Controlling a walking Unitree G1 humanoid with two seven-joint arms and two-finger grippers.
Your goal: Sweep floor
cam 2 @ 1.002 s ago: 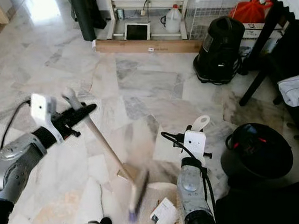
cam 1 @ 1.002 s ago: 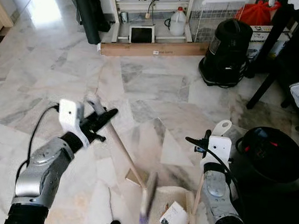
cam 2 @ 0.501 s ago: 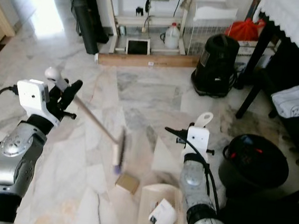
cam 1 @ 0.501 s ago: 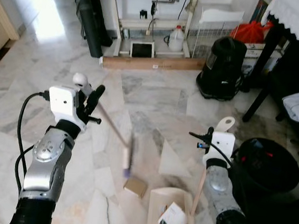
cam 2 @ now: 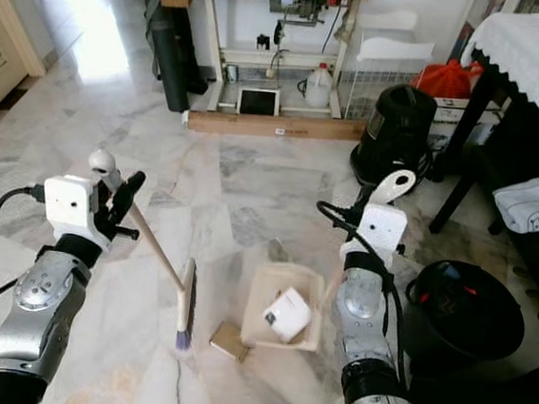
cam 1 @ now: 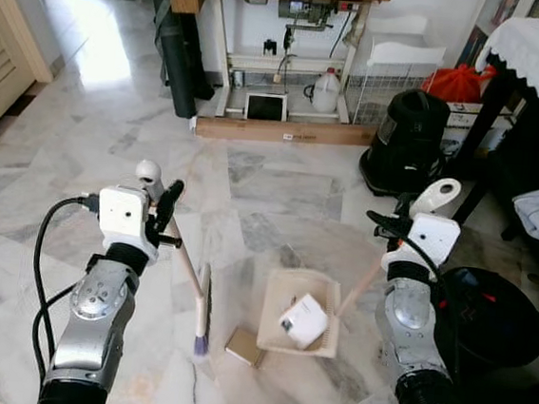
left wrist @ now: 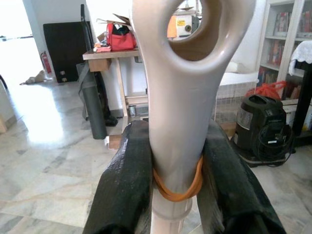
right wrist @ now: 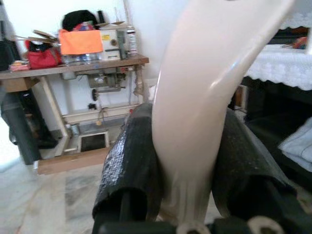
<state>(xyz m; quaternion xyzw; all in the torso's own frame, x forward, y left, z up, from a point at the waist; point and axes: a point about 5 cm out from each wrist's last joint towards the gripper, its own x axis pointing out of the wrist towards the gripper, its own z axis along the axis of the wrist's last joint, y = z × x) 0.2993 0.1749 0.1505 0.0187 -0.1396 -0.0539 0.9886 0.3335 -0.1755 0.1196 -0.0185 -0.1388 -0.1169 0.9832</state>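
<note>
The left pincer (left wrist: 178, 161) pinches the broom (cam 1: 187, 266) handle, its brush head on the marble floor (cam 1: 281, 179) beside a brown scrap (cam 1: 245, 346). The right pincer (right wrist: 187, 161) pinches the dustpan (cam 1: 302, 312) handle; white rubbish (cam 1: 304, 321) lies inside.

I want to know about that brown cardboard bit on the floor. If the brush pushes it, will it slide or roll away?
The cardboard piece looks flat and thin, so it would probably slide, not roll. It seems light, and the marble floor looks smooth, so the brush may flick it past the dustpan beside it.
</note>
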